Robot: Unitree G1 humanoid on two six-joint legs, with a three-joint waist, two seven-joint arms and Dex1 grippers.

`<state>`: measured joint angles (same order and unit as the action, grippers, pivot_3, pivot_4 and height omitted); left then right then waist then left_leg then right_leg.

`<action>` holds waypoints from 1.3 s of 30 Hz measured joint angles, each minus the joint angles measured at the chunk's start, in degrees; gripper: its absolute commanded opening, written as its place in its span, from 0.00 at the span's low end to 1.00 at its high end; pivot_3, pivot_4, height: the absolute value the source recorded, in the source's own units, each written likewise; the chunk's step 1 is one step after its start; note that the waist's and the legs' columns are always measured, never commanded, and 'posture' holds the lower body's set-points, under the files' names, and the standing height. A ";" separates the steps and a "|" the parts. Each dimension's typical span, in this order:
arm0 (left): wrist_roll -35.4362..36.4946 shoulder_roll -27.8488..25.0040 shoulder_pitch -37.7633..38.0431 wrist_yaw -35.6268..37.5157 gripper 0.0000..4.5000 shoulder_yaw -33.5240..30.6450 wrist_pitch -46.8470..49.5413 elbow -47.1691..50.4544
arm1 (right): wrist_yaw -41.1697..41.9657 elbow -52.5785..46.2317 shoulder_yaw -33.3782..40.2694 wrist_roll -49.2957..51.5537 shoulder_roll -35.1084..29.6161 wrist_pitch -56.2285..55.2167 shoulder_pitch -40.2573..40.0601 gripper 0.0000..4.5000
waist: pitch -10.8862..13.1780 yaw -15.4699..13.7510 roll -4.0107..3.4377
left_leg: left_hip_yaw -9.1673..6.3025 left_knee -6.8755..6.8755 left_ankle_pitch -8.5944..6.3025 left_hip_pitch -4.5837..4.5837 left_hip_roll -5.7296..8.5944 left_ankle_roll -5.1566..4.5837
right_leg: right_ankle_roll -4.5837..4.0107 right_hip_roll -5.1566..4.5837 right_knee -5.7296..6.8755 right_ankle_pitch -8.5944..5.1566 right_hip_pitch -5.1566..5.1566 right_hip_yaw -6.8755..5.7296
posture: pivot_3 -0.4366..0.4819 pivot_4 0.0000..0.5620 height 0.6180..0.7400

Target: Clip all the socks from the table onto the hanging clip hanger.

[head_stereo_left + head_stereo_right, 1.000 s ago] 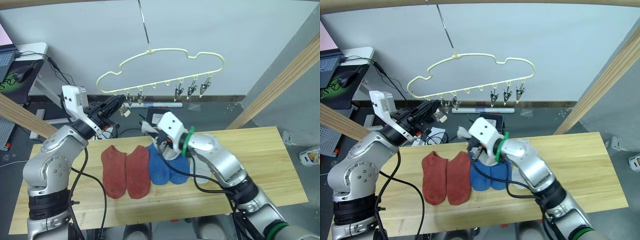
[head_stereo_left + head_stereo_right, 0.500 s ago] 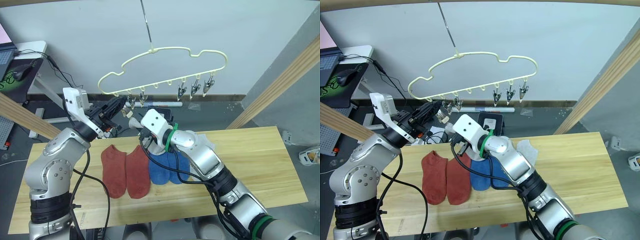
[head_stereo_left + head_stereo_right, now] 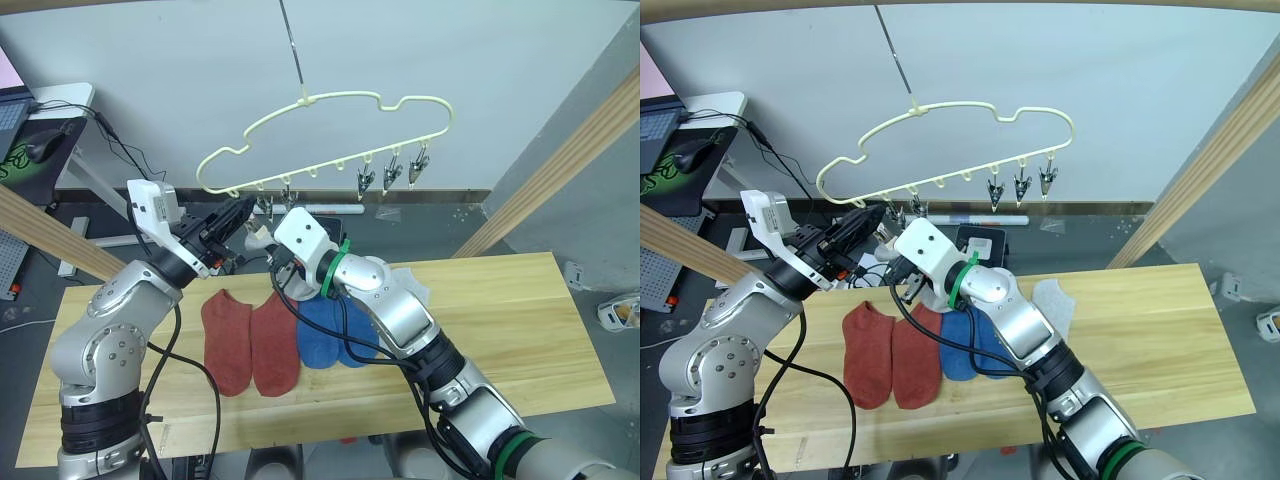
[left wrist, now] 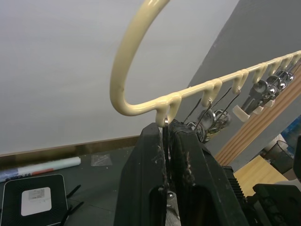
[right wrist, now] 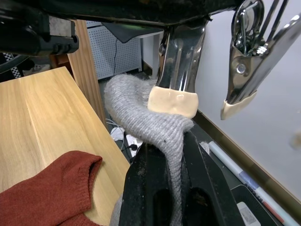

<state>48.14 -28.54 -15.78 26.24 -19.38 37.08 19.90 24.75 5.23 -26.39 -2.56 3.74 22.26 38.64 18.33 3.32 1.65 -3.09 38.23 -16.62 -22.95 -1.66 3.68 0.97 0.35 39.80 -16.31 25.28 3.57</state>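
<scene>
A: Hanger? Hands?

B: Thin pale-yellow wire clip hanger with a wavy outline (image 3: 330,135) hangs by its metal hook above the far edge of the long pale wood plank table (image 3: 520,320). Left hand (image 3: 238,212) is up at the hanger's left end, black fingers (image 4: 155,174) clenched on the small metal clip at the leftmost loop (image 4: 165,123); the wrist view shows the clip's wire squeezed between them.

A: Right hand?

B: Right hand (image 3: 262,243) is just beside the left one, under that same clip. It's grasping a light grey ribbed ankle sock (image 5: 150,120); the sock's folded top is pushed up against the clip's cream-tipped end (image 5: 172,102). Can't tell if the clip has bitten the fabric.

A: Other socks?

B: On the table: two rust-red ankle socks (image 3: 252,342) flat, side by side and touching, toward the left. Two blue ankle socks (image 3: 322,340) right next to them, partly under the right arm. Second light grey sock (image 3: 1054,305) lies just past the blue pair on the right side, near the far edge.

A: Other clips?

B: Three silver metal clips (image 3: 392,172) hang bare at the hanger's right end, two more hang just beside the one being worked.
</scene>
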 measured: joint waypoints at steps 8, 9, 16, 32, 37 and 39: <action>1.15 -0.02 0.85 -0.68 0.55 -0.05 0.73 0.02 | 0.12 0.83 0.36 -0.66 1.84 -1.01 0.05 0.00 | 0.00 0.01 0.00 | -0.01 0.23 -0.01 -0.01 0.00 -0.01 | 0.00 0.00 0.14 0.00 -0.01 -0.01 | 0.45 0.52 1.00; 1.29 -0.06 1.06 -0.63 0.61 -0.05 0.97 0.02 | 0.16 0.83 0.36 -0.66 2.06 -1.20 0.05 0.00 | 0.00 0.01 0.00 | 0.00 0.26 -0.01 -0.01 0.00 -0.02 | 0.00 0.00 0.15 0.00 -0.01 -0.01 | 0.46 0.51 1.00; 1.23 -0.73 2.16 -0.48 0.81 -0.05 1.27 0.47 | 1.08 1.10 0.48 -0.52 2.64 -1.54 0.06 0.26 | 0.00 -0.02 0.00 | 0.00 0.56 -0.11 -0.05 0.00 -0.19 | -0.06 0.00 0.21 0.04 -0.04 -0.02 | 0.46 0.51 1.00; -8.04 -3.89 9.55 0.53 0.81 -0.67 -6.28 3.11 | 7.66 -14.78 -0.63 -0.21 -8.83 6.76 -10.23 0.50 | -0.06 -0.17 0.10 | -0.02 0.57 -0.11 -0.07 0.00 -0.19 | -0.08 -0.01 0.19 0.06 -0.05 -0.02 | 0.46 0.48 1.00; -12.94 -3.89 13.33 1.46 0.81 -0.46 -10.87 4.68 | 10.59 -25.30 3.33 3.55 -15.82 11.42 -13.98 0.50 | -0.08 -0.22 0.13 | -0.03 0.58 -0.10 -0.05 0.01 -0.19 | -0.09 0.00 0.21 0.07 -0.09 -0.03 | 0.46 0.48 1.00; -15.11 -3.64 13.90 1.84 0.81 0.73 -13.07 5.39 | 11.58 -28.00 6.38 5.56 -18.33 13.01 -15.27 0.50 | -0.12 -0.28 0.16 | -0.05 0.59 -0.09 -0.03 0.02 -0.19 | -0.09 0.00 0.21 0.07 -0.13 -0.05 | 0.46 0.48 1.00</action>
<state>33.04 -32.18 -1.88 28.08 -18.64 24.01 25.29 36.33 -22.77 -20.01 3.00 -14.59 35.28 23.37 18.22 3.04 1.81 -3.14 38.82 -16.71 -22.98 -1.64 3.49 0.89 0.35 40.02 -16.24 25.15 3.52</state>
